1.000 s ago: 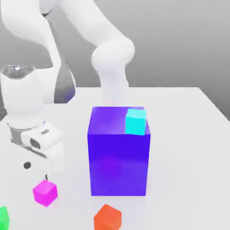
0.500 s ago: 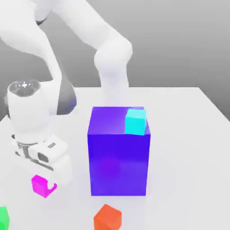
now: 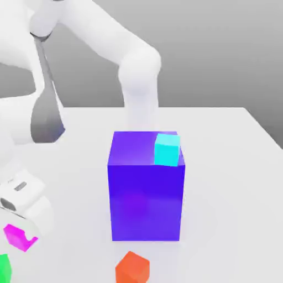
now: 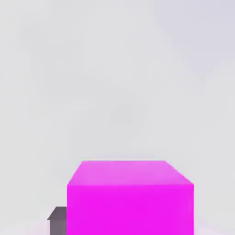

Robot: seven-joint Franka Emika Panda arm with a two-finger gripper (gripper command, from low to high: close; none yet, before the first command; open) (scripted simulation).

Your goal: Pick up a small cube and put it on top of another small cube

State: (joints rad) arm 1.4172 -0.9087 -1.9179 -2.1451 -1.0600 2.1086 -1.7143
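The hand (image 3: 23,236) is closed on the magenta cube (image 3: 17,237). In the hand view the cube sits directly at the grasping end, with a dark finger pad (image 4: 58,222) against one side of it. In the exterior view, the assembly is at the near left of the desk (image 3: 221,210), beyond and slightly right of the green cube (image 3: 4,270).

Governing relation: the magenta cube lies directly below the palm, between the fingers, so cube and hand are to be treated as one unit. The cube has no evident long axis; only the alignment of its faces matters. Whether its underside is clear of the desk cannot be established with confidence from this angle.

Candidate supports: the green cube is the nearest to the hand. The orange cube (image 3: 132,268) stands farther right, at the near edge of the view. The cyan cube (image 3: 167,150) rests on top of the large blue block (image 3: 146,202), at its right side. The task does not specify which is to be used.

Next operation, as judged: raise the magenta cube above the selected support, align the faces, then lower. Caution: insufficient lift could push the green cube aside.
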